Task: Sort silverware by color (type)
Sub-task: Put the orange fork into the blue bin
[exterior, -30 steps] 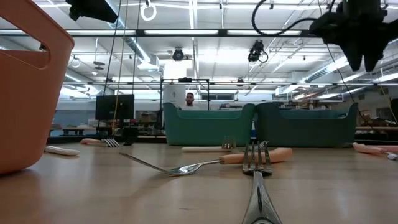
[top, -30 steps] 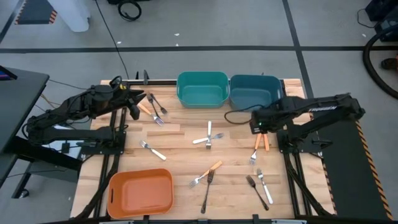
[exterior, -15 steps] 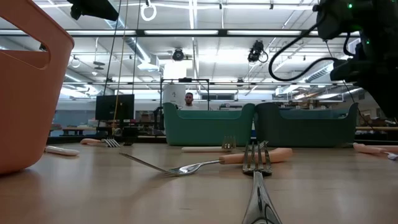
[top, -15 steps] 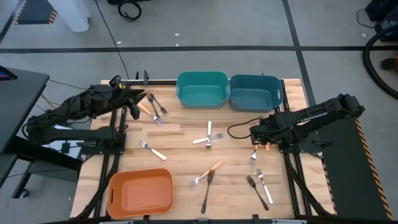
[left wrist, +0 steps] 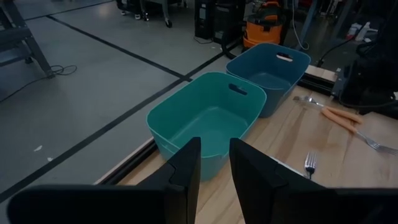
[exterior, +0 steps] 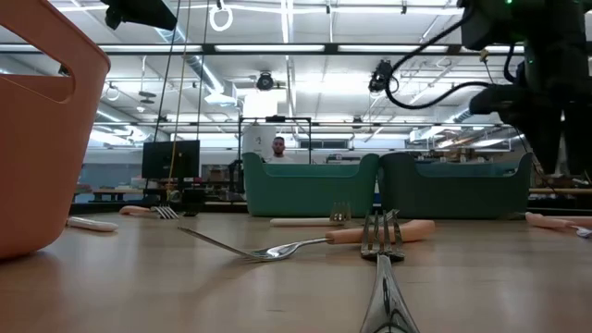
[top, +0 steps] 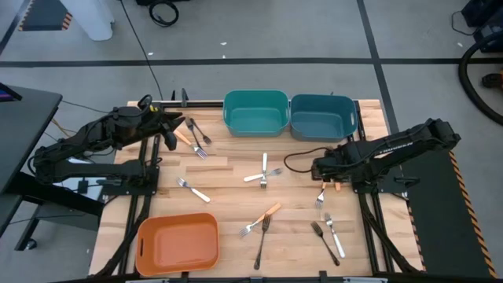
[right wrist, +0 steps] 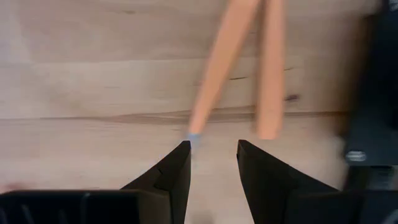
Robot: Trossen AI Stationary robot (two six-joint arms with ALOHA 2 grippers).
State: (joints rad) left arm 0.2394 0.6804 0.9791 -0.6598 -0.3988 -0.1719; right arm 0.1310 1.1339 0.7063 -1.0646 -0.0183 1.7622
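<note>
Orange-handled forks (right wrist: pixel 242 62) lie side by side at the table's right edge; my right gripper (right wrist: pixel 211 152), fingers narrowly parted and empty, could pinch both or nudge one aside.

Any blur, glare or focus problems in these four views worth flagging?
Low view: the nearest fork is reasonably sharp, and ceiling lights glare behind the bins. Right wrist view: the two orange handles are soft, close to the right gripper. Left wrist view: the left gripper looms large; the teal bin is sharp. High view: even light.
</note>
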